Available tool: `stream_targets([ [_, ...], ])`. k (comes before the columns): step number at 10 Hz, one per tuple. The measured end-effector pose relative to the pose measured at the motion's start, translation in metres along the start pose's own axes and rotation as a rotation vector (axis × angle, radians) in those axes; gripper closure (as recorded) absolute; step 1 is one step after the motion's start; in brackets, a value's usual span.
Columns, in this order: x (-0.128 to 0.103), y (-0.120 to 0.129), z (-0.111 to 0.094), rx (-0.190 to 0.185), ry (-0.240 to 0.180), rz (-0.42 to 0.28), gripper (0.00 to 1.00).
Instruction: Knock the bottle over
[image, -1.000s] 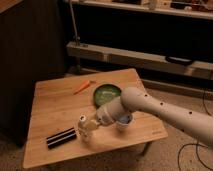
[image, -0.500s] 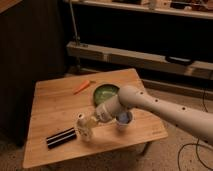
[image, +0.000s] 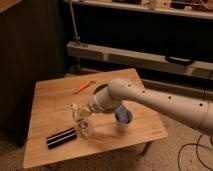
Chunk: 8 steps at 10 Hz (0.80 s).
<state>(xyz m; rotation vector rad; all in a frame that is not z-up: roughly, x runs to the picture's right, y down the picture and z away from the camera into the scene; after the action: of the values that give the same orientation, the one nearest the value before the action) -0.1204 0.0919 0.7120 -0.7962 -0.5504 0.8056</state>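
A small wooden desk (image: 52, 107) stood on a speckled floor, in front of dark shelves. A long white robot arm (image: 165, 102) with little black dots came in from the right side and reached down across the desk. The gripper (image: 86, 114) at its end was over the front middle part of the desk, right up against the bottle. I could not tell if the gripper was grasping or let go. The bottle (image: 80, 120) was small, slim and pale with a white cap. It was near the front edge of the desk, a bit left of the middle. It leaned a little, with its cap tipped toward the left back, but it was not lying flat. A dark flat thing with a pale stripe (image: 61, 137) lay just beside the bottle, closer to the front left corner. A short white cup with blue inside (image: 123, 119) stood to the right of the bottle, partly under the arm. A green round dish (image: 98, 90) sat near the middle of the desk, mostly hidden by the arm. A thin orange thing (image: 81, 87) like a carrot lay toward the back edge.
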Motion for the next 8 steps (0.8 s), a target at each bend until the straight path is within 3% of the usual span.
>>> stream_targets([
  [2, 0.001, -0.01, -0.004, 0.037, -0.007, 0.023, 1.0],
  [4, 0.018, -0.014, -0.016, 0.063, -0.037, 0.037, 0.98],
  [8, 0.018, -0.013, -0.015, 0.061, -0.038, 0.034, 0.98],
])
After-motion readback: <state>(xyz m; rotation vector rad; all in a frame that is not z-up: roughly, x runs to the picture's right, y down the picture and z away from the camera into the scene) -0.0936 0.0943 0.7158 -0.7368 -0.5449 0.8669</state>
